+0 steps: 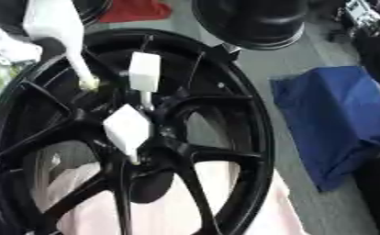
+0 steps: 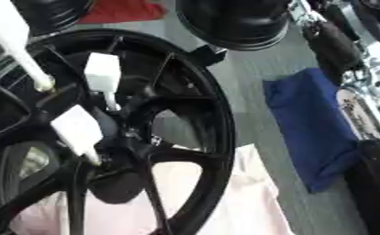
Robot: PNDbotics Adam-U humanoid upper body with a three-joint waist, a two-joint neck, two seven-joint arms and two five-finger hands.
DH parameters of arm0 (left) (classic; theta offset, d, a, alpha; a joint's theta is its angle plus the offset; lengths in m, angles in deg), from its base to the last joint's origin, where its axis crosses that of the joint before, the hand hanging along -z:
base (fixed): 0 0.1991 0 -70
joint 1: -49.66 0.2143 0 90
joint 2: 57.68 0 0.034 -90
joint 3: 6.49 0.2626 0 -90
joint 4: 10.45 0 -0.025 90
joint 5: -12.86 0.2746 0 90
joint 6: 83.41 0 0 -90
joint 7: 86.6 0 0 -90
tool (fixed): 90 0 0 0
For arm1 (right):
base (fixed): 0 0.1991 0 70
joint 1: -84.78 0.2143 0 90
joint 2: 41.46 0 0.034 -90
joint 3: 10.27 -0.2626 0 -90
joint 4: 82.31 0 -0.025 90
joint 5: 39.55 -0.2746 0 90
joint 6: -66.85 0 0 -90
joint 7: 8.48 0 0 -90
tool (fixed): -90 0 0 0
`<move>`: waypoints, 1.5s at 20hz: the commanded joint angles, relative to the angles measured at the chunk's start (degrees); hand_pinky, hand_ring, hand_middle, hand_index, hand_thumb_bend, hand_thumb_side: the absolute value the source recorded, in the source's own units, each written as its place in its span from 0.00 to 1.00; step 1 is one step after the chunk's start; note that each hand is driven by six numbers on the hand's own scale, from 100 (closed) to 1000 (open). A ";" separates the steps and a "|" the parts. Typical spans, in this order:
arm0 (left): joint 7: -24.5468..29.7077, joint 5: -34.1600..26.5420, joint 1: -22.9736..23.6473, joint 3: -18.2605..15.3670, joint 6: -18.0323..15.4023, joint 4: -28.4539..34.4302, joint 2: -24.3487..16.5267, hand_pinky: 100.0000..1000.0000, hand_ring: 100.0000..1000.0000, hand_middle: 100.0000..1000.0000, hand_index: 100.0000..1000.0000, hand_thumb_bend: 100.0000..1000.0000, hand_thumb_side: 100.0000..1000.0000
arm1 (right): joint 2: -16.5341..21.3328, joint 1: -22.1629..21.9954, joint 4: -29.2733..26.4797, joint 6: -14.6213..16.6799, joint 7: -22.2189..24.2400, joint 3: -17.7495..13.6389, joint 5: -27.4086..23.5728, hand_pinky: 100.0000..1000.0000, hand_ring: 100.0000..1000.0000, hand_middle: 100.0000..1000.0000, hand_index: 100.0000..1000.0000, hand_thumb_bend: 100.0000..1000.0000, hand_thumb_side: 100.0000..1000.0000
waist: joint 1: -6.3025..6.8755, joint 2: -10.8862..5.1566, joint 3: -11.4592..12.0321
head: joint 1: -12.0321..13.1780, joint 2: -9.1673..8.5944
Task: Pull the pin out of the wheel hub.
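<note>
Black alloy, the wheel hub (image 1: 105, 137) filled the left and middle of both eye views, spokes running from rim to centre; two white pins stood in it. One pin (image 1: 127, 128) sat at the centre of the spokes, a second pin (image 1: 144, 73) just above it, and a third, longer white piece (image 1: 58, 27) came in from the upper left, its tip near a spoke. A blue cloth (image 1: 338, 119) lay on the grey floor to the right; pale pink sheeting (image 1: 249, 211) showed beneath the wheel; another black wheel (image 1: 254, 23) sat beyond. No hand showed, so its state could not be told.
</note>
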 commanded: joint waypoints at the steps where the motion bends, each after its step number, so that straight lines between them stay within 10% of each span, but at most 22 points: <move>1: -2.39 0.53 1.77 -4.30 -0.12 0.90 -5.97 0.66 0.38 0.20 0.33 0.09 0.00 | 2.66 -0.44 -0.86 0.47 -0.76 -1.40 0.10 1.00 0.78 0.42 0.65 0.00 0.49 | 0.20 -1.82 0.86 | -1.20 2.03; 9: -15.52 -9.49 22.85 -18.51 0.25 3.57 -21.14 0.67 0.36 0.19 0.33 0.05 0.01 | 2.90 -1.90 -0.86 1.05 -2.22 -2.40 0.14 1.00 0.77 0.42 0.65 0.00 0.48 | -0.22 -3.17 4.75 | -3.79 5.02; 17: -24.21 -11.97 39.84 -23.24 1.09 7.07 -23.18 0.67 0.36 0.23 0.39 0.03 0.01 | 2.31 -1.89 -0.86 1.47 -2.77 -2.68 -0.31 0.99 0.77 0.42 0.65 0.00 0.48 | -1.54 -4.26 5.77 | -5.26 5.15; 21: -27.25 -12.02 46.12 -23.46 0.33 9.10 -21.35 0.72 0.45 0.40 0.58 0.28 0.38 | 2.06 -1.73 -0.86 1.65 -2.97 -2.74 -0.54 0.99 0.77 0.42 0.65 0.00 0.48 | -2.29 -4.43 5.73 | -5.35 4.99; 23: -28.67 -12.26 48.21 -23.78 -0.45 8.79 -20.44 0.82 0.63 0.66 0.80 0.52 0.67 | 1.98 -1.71 -0.86 1.72 -2.93 -2.71 -0.57 0.99 0.77 0.42 0.65 0.00 0.48 | -2.51 -4.49 5.54 | -5.64 4.75; 30: -31.40 -13.00 51.97 -25.47 -1.77 7.37 -17.51 0.85 0.66 0.72 0.86 0.48 0.87 | 1.67 -1.95 -0.86 1.91 -3.35 -3.00 -0.61 0.99 0.77 0.42 0.65 0.00 0.48 | -2.97 -4.57 5.41 | -7.15 4.05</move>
